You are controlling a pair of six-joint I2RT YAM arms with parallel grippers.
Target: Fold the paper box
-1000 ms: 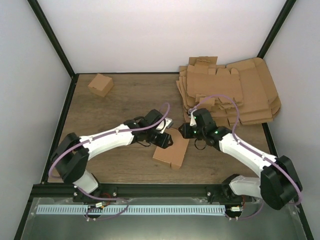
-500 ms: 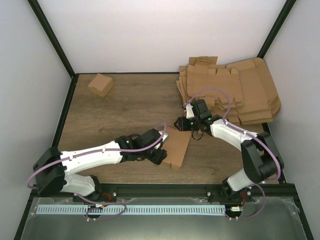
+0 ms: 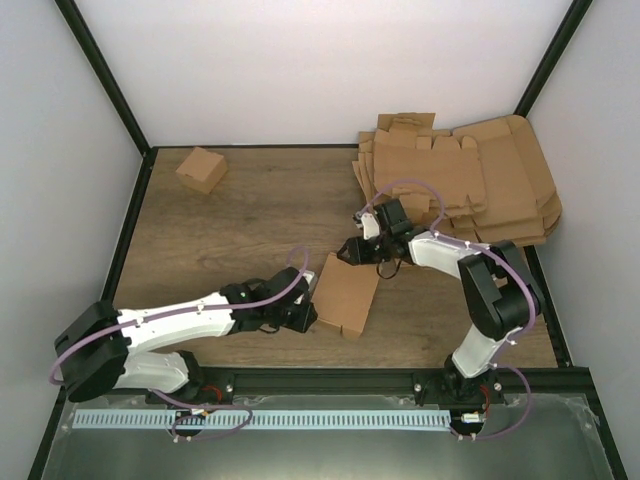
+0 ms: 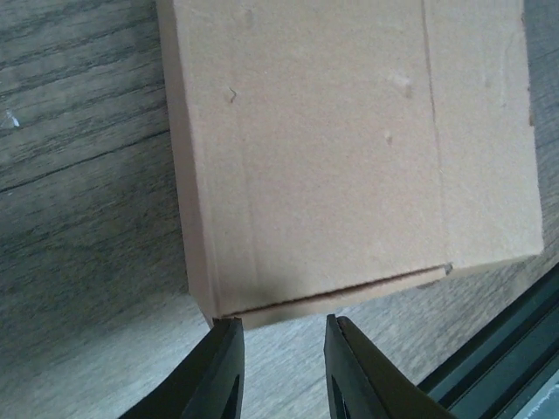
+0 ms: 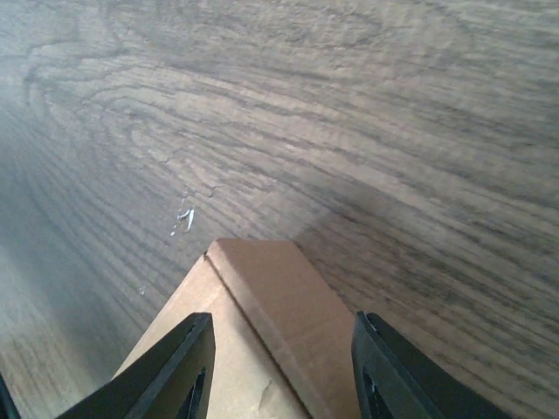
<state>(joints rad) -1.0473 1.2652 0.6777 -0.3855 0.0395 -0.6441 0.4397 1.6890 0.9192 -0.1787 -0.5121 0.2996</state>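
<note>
The paper box (image 3: 348,295) lies shut and flat on the wooden table, a plain brown slab. My left gripper (image 3: 309,313) is low at its near left edge. In the left wrist view the box (image 4: 349,148) fills the top of the frame. The left gripper (image 4: 281,336) stands narrowly open just short of the box's edge, with only table between its fingers, and the left fingertip (image 4: 225,336) meets a corner. My right gripper (image 3: 351,250) is at the far corner. There the right gripper (image 5: 281,319) is open, its fingers straddling the corner of the box (image 5: 262,288).
A small folded brown box (image 3: 201,168) sits at the far left. A stack of flat cardboard blanks (image 3: 460,185) fills the far right corner. A black frame rail (image 4: 515,332) runs along the table's near edge, close to the left gripper.
My left gripper has come off the top of the box, swung down and left to its near edge, and narrowed. The right gripper has moved left to the far corner and widened.
</note>
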